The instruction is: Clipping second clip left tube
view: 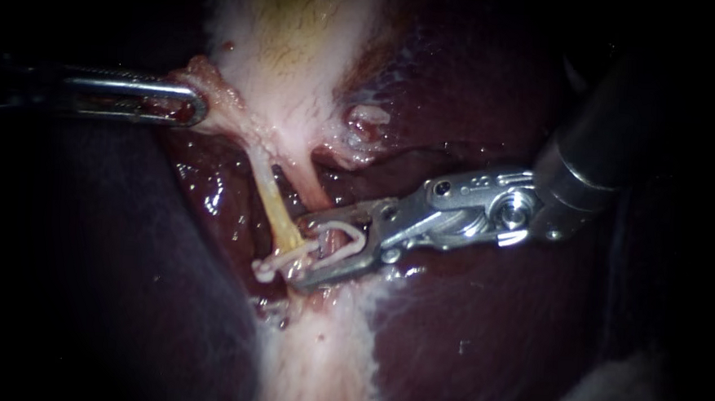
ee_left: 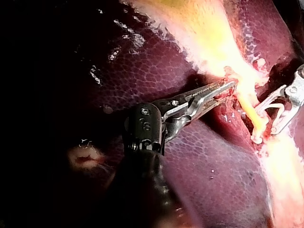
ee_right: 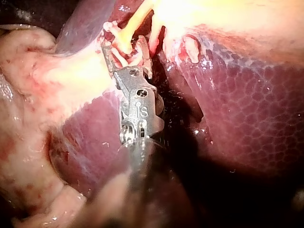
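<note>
The thin yellow left tube (view: pixel 274 204) runs down from the pale gallbladder (view: pixel 292 50), with a pinker tube (view: pixel 313 192) just to its right. My right instrument (view: pixel 299 250) comes in from the upper right. Its jaws stand apart and carry a white clip (view: pixel 340 244), whose legs reach around the lower end of the yellow tube. A white clip end (view: pixel 266 269) shows at the tube's base; I cannot tell whether it is a separate clip. My left instrument (view: pixel 193 106) holds the gallbladder's edge and pulls it to the left. Its toothed jaws (ee_left: pixel 228 88) pinch that tissue.
Dark red liver (view: pixel 465 337) lies on both sides of the tubes. A pale band of tissue (view: pixel 316 362) runs down below the clip. A small raw nub (view: pixel 366 119) sits right of the gallbladder neck. In the right wrist view, pale fatty tissue (ee_right: pixel 28 142) lies beside the shaft.
</note>
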You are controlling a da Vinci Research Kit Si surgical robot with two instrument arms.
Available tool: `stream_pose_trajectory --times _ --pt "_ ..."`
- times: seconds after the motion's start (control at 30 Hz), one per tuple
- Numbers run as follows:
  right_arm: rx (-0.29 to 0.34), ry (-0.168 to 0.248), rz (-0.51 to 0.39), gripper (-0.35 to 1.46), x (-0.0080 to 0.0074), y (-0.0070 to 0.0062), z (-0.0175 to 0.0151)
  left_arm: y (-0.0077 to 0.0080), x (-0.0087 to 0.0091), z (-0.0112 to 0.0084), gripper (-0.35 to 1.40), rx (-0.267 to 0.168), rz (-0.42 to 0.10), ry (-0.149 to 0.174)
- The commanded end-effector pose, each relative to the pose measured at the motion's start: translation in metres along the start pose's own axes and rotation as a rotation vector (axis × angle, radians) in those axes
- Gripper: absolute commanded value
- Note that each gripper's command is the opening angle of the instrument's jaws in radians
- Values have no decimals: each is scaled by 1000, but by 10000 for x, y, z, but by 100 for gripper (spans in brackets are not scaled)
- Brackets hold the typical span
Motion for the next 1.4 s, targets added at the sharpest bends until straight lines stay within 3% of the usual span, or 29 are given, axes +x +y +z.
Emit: stream_pose_trajectory --times 0.03,0.3,0.87,1.4 --pt "0 3 0 48 1 0 1 0 0 0 -35 0 0 0" --pt "-2 20 -2 48 3 2 12 0 0 1 -35 1 0 0" --pt "17 134 12 50 10 -1 31 0 0 3 -35 2 0 1" --pt "93 162 -6 50 17 -15 38 0 0 4 -35 2 0 1"
